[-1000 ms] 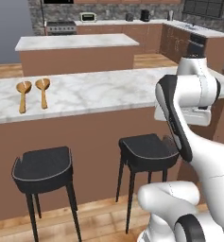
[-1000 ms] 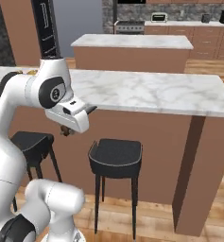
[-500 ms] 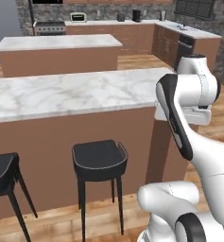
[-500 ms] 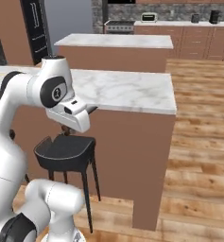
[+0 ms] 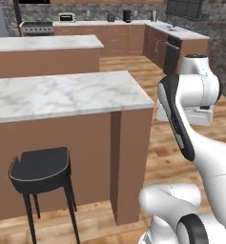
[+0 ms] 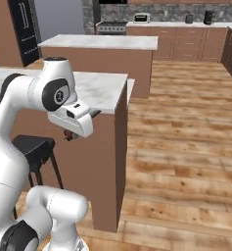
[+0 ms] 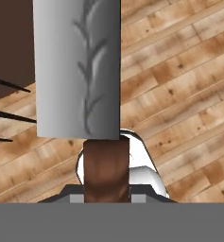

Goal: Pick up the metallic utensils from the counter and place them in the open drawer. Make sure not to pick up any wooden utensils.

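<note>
Right now the gripper [image 6: 70, 136] is holding a metallic utensil [image 7: 78, 71]. In the hand view its reddish-brown handle is sitting between the two dark finger tips, with the jaws standing narrow around it. The broad, flat grey blade (marked with a faint leafy pattern) is pointing away from the hand over the plank floor [image 7: 179, 94].

In the right base view the gripper is hanging below the level of the marble top, just beside the brown end panel of the counter [image 6: 100, 90]. A small reddish bit of the handle is peeking out under the white hand. The blade's dark grey end is sticking out there past the right side of the hand.

In the left base view the arm [image 5: 186, 109] is rising folded at the right, its upper joint right beside the near corner of the counter [image 5: 62, 95]. A black stool [image 5: 40, 169] is standing against the counter's brown front; in the right base view the same stool [image 6: 34, 147] is partly hiding behind the arm.

Beyond the counter, a second island [image 5: 43, 43] with a pale top is lying parallel to it, with bare wooden floor between them.
</note>
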Robot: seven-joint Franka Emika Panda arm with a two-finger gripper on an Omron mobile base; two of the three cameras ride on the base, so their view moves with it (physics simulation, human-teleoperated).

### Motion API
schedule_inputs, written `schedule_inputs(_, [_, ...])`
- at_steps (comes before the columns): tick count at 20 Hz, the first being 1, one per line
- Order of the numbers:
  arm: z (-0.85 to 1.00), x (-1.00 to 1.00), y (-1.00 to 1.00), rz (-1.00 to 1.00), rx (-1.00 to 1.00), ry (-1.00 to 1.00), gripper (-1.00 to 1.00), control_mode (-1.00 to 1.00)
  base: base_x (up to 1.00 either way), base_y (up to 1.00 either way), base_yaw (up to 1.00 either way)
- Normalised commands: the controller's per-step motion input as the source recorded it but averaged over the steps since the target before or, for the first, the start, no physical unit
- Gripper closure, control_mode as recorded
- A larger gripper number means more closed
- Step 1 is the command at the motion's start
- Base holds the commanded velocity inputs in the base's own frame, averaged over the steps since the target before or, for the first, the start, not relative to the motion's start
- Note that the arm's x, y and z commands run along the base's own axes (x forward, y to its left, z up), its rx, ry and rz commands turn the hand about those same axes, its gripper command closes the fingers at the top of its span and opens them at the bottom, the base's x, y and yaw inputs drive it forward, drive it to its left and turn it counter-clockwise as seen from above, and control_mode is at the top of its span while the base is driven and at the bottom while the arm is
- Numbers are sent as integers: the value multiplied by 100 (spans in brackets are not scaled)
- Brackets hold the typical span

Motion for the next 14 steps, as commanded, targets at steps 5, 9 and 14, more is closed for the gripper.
schedule_inputs(5, [0,0,0,0,0,0,100,100,0,-100,3])
schedule_inputs(9, [0,0,0,0,0,0,100,100,15,-92,9])
schedule_inputs(14, [0,0,0,0,0,0,100,100,53,-54,20])
